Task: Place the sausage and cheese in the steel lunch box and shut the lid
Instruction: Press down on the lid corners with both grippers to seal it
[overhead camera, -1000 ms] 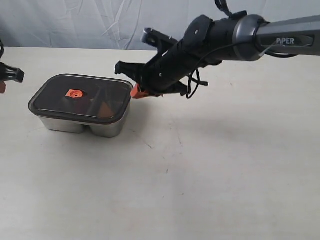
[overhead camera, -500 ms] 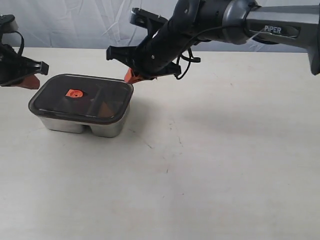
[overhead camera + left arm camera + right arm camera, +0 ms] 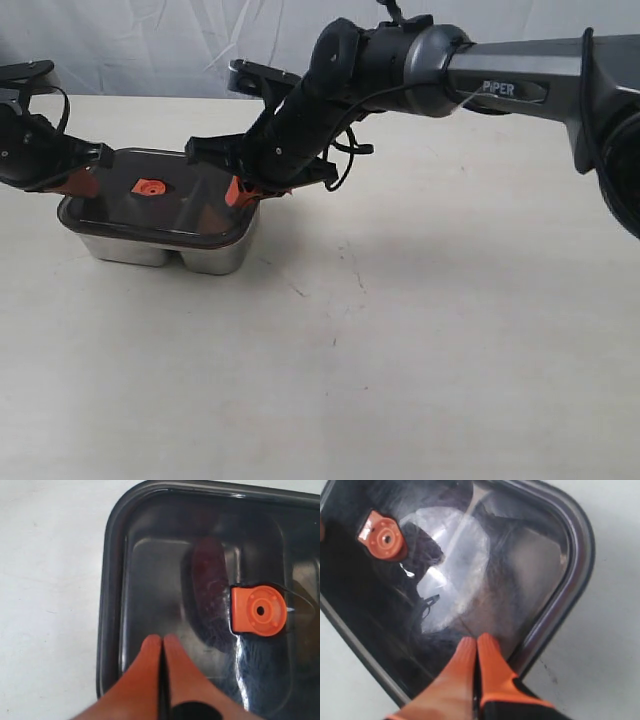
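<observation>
Left gripper [image 3: 80,183] and right gripper [image 3: 237,190], both pinched shut and empty, have swung in over the lid [image 3: 178,212]'s opposite ends, likely to press it onto the steel lunch box [image 3: 160,252].

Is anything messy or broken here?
Nothing stands out. The lid looks level on the steel lunch box. The left gripper and right gripper, both shut, are over its opposite ends. I see no spill on the table.
</observation>
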Tool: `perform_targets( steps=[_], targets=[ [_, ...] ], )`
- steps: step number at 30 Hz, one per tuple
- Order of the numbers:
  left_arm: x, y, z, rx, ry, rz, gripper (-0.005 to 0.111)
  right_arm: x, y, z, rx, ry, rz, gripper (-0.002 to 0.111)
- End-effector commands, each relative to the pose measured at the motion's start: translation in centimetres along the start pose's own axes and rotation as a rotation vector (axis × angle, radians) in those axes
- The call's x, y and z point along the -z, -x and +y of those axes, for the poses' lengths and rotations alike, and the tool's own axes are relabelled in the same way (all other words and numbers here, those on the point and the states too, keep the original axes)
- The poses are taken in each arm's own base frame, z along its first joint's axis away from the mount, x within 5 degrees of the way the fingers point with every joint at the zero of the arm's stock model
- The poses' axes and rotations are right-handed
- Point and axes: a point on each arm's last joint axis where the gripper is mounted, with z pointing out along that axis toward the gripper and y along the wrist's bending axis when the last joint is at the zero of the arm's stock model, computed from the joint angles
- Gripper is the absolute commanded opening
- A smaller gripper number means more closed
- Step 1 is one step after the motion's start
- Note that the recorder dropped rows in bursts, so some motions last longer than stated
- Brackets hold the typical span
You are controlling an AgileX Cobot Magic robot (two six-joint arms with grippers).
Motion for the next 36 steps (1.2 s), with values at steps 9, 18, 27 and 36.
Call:
perform_targets(
  steps=[9,18,27,36],
  targets=[
    [-2.3,-0.5,0.9,0.02,0.005,0.047,0.0,-1.9,-0.5,-1.2,-0.005,-0.026,0.038,-0.001],
    [-4.2,-1.3,1.3,0.051,-0.009,0.1,0.0,-3.6,-1.7,-2.5,-0.055,-0.074,0.124,-0.001],
    [-4.2,-1.3,1.3,0.05,-0.011,0.102,0.0,-4.8,-2.6,-3.2,-0.093,-0.087,0.196,-0.001],
    [-4.2,-1.3,1.2,0.058,-0.018,0.105,0.0,-5.3,-3.5,-3.4,-0.142,-0.078,0.275,-0.001]
  ],
)
